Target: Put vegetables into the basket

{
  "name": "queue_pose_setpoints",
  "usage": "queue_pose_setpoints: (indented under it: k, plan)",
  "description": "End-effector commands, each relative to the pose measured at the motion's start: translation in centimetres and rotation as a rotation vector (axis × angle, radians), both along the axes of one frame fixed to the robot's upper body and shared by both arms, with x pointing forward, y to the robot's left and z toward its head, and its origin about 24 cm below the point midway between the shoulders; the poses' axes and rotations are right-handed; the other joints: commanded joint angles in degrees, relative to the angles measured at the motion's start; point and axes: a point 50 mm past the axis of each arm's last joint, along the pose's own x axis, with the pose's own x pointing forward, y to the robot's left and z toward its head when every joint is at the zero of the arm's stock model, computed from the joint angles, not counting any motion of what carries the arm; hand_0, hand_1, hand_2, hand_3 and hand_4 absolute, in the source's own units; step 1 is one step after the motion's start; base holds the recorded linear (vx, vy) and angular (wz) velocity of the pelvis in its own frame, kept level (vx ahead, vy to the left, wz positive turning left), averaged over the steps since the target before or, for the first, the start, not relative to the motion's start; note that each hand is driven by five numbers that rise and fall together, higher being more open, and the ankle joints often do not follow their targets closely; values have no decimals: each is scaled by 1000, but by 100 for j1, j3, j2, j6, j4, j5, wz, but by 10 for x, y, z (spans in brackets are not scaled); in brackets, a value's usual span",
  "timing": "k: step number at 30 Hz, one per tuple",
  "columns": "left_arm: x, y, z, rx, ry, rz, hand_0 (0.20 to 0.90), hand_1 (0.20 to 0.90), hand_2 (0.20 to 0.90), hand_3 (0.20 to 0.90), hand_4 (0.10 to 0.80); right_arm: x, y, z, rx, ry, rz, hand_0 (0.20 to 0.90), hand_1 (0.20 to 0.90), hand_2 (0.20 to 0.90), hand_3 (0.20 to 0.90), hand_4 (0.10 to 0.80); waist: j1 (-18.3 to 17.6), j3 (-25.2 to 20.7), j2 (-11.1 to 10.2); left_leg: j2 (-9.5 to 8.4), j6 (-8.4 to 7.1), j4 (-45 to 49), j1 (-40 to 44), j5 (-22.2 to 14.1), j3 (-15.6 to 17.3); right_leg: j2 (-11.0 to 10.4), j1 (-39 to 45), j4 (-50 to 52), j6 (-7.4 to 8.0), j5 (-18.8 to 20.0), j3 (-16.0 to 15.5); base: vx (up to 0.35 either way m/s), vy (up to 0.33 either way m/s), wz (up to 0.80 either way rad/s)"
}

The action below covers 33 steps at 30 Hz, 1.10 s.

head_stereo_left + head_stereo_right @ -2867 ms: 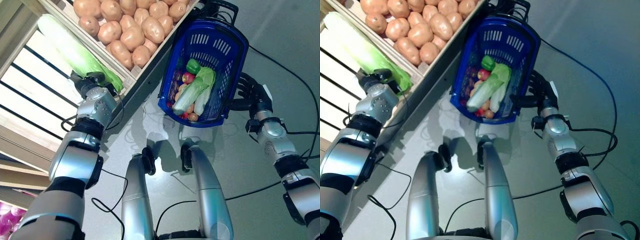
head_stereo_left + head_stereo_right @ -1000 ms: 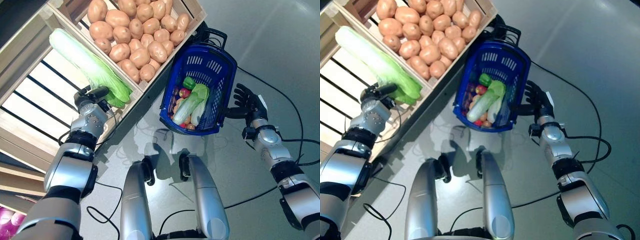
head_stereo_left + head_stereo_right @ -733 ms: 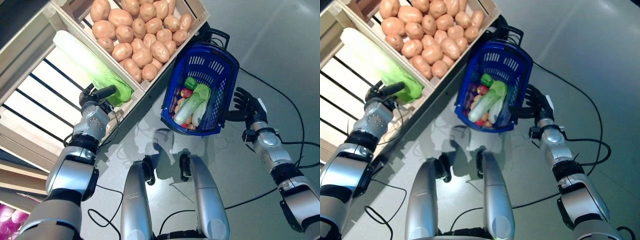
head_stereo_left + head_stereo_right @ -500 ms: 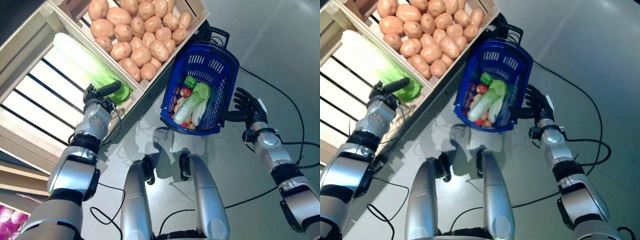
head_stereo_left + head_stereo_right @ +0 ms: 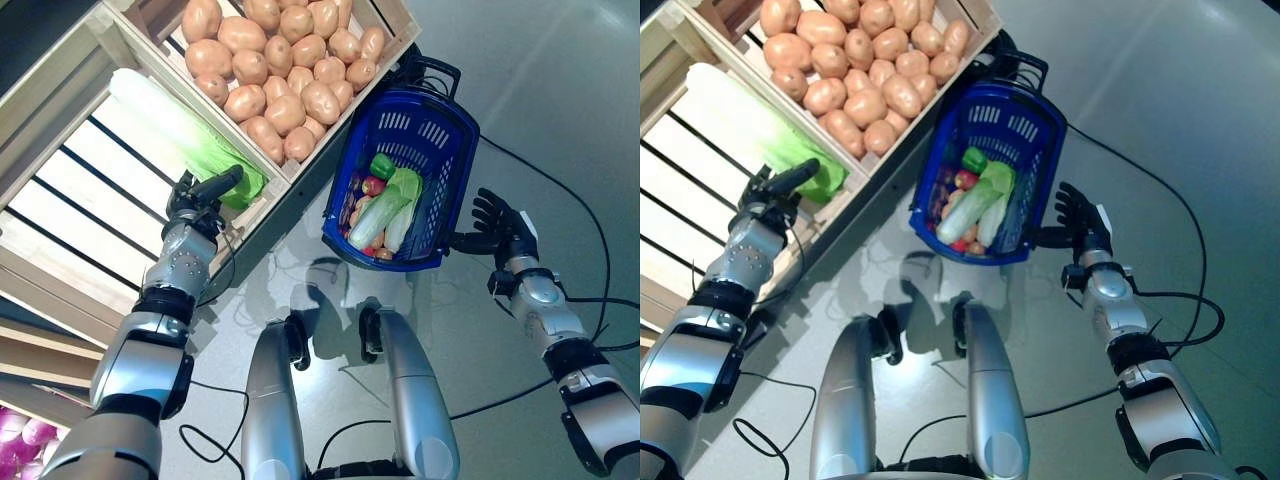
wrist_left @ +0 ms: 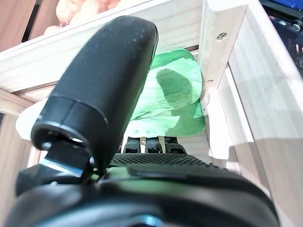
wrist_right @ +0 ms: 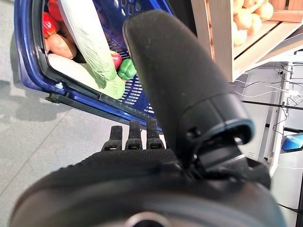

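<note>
The blue plastic basket [image 5: 455, 125] is raised above the floor beside the wooden stand. It holds long pale green cabbages [image 5: 382, 212], a green pepper [image 5: 381, 165], a red round vegetable and other small ones. My left hand [image 5: 203, 192] is open at the front edge of the stand's lower shelf, right beside the leafy end of a long green cabbage [image 5: 180, 135]; the cabbage leaf also shows past its fingers in the left wrist view [image 6: 173, 97]. My right hand [image 5: 495, 222] is open with straight fingers just beside the basket's right rim; the basket also shows in the right wrist view [image 7: 28, 56].
The wooden stand [image 5: 75, 70] rises on the left, with a crate of potatoes [image 5: 285, 65] above the slatted shelf. A wooden post [image 6: 222, 42] of the stand is close by my left hand. Grey floor [image 5: 560, 90] spreads to the right of the basket.
My left hand has drawn back a little from the cabbage toward the shelf's front edge. My right hand has eased slightly away from the basket's rim. The view has shifted somewhat.
</note>
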Motion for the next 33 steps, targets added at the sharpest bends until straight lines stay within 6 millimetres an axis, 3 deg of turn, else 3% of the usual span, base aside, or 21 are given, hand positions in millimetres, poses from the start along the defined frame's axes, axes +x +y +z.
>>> queue_pose_setpoints:
  k: [1,14,26,28,29,33]
  plan:
    - [13,-29,54,69,-175,-84,900,900,900,900,800,9,-1,46,33,-199,-1,900,900,900,900,800,6,-125,84,-3,141,-75,430,-438,135,-162,403,-230,-263,128,-331,0,0,0]
    - [22,-31,88,101,-194,0,900,900,900,900,800,15,-9,56,20,-201,-3,900,900,900,900,800,-138,-37,75,61,153,73,84,-448,198,-85,24,-107,-218,195,-192,-4,11,-1]
    - [21,-5,109,87,-104,251,900,900,900,900,800,18,-21,67,17,-202,-44,900,900,900,900,800,-262,-33,29,163,163,174,-326,-394,245,-9,-395,-58,-193,286,-112,-15,0,-6]
    - [20,-3,113,74,-118,274,542,542,542,542,562,17,-25,65,19,-198,-49,900,900,900,900,800,-281,-33,32,177,160,164,-366,-391,254,3,-443,-68,-191,292,-102,-25,-5,-5]
    - [20,-2,113,71,-118,278,300,300,300,300,400,17,-27,65,19,-196,-50,900,900,900,900,800,-289,-33,33,180,164,157,-372,-392,256,6,-455,-70,-191,292,-96,-17,-3,-5]
    - [17,5,114,59,-113,313,300,300,300,300,400,14,-31,62,23,-196,-56,900,900,900,900,800,-306,-33,39,201,174,163,-405,-396,265,9,-489,-80,-198,299,-83,-22,-8,-5]
